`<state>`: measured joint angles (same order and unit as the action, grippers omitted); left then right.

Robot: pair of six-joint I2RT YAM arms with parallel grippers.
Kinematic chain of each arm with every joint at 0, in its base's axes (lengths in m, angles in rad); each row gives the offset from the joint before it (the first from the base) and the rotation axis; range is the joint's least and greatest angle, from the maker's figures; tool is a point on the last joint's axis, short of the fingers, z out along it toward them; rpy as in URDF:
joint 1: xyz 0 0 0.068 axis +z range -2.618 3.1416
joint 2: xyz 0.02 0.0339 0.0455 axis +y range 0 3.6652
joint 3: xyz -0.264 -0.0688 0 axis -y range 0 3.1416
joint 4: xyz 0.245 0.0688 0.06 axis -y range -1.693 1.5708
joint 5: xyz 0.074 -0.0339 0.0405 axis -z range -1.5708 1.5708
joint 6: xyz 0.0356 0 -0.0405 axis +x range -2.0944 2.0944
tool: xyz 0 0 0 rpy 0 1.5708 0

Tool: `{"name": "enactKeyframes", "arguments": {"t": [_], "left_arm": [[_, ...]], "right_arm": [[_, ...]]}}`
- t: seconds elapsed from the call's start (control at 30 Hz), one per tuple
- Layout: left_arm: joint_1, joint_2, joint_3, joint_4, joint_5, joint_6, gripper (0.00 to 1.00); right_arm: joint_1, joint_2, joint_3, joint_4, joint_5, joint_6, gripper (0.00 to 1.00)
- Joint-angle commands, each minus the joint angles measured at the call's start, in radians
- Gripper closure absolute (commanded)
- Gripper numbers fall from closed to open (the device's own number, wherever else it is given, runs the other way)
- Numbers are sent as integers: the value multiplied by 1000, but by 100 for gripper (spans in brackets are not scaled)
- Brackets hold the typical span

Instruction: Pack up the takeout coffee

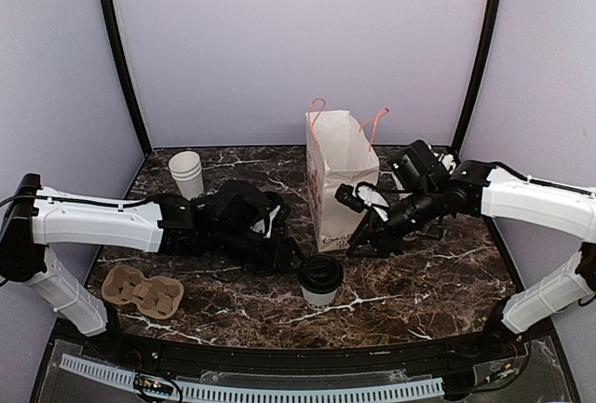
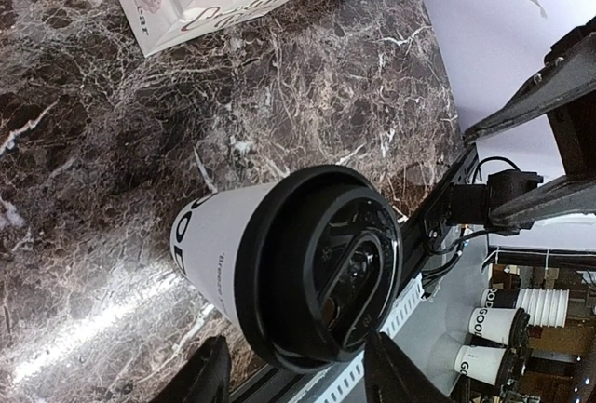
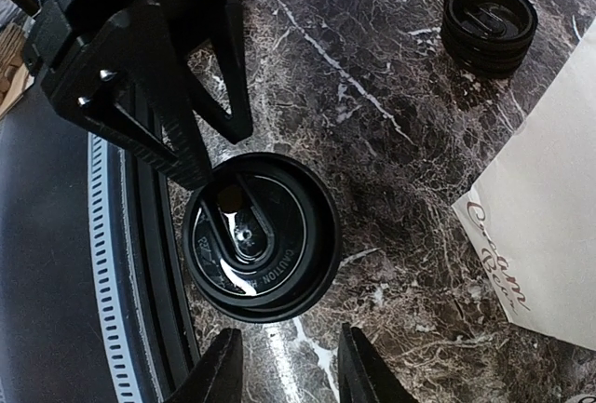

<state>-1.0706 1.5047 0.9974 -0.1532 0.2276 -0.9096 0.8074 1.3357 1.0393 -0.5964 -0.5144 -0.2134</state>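
at the near edge of the marble table, on the left side, a brown cardboard cup carrier lies flat, and no cup is in it. a little further in, near the middle of the table, the takeout coffee stands upright on the marble, outside the bag, with its black lid on.

the left gripper lies low, just beside the coffee on its left. in the left wrist view its two fingers are spread apart, and the lidded end of the cup sits right at their tips, partly in the gap. there is free space on both sides, so they do not pinch it. in the right wrist view one black finger of the left gripper reaches the rim of the lid; i cannot tell if it really touches.

the right gripper hangs between the coffee and the bag, above the marble. its fingers point down beside the lid. they are apart and hold nothing.

behind the coffee stands the white paper bag, upright, with pink handles and its mouth open at the top. it is much taller than the cup and does not touch it.

a low stack of black lids lies on the marble near the bag. far on the left, near the back wall, a nested stack of white cups without lids stands upright, well apart from the coffee.
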Motion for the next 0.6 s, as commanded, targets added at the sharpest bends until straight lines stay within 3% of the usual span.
{"name": "enactKeyframes", "arguments": {"t": [0.0, 0.27, 0.57], "left_arm": [[4, -9, -11, 10, 3, 0, 50], [17, -59, -46, -63, -28, -31, 56], [22, -33, -67, 40, 53, -48, 59]], "right_arm": [[9, 30, -17, 52, 33, 52, 64], [12, 52, -22, 51, 20, 58, 64], [12, 94, -28, 39, 25, 87, 63]]}}
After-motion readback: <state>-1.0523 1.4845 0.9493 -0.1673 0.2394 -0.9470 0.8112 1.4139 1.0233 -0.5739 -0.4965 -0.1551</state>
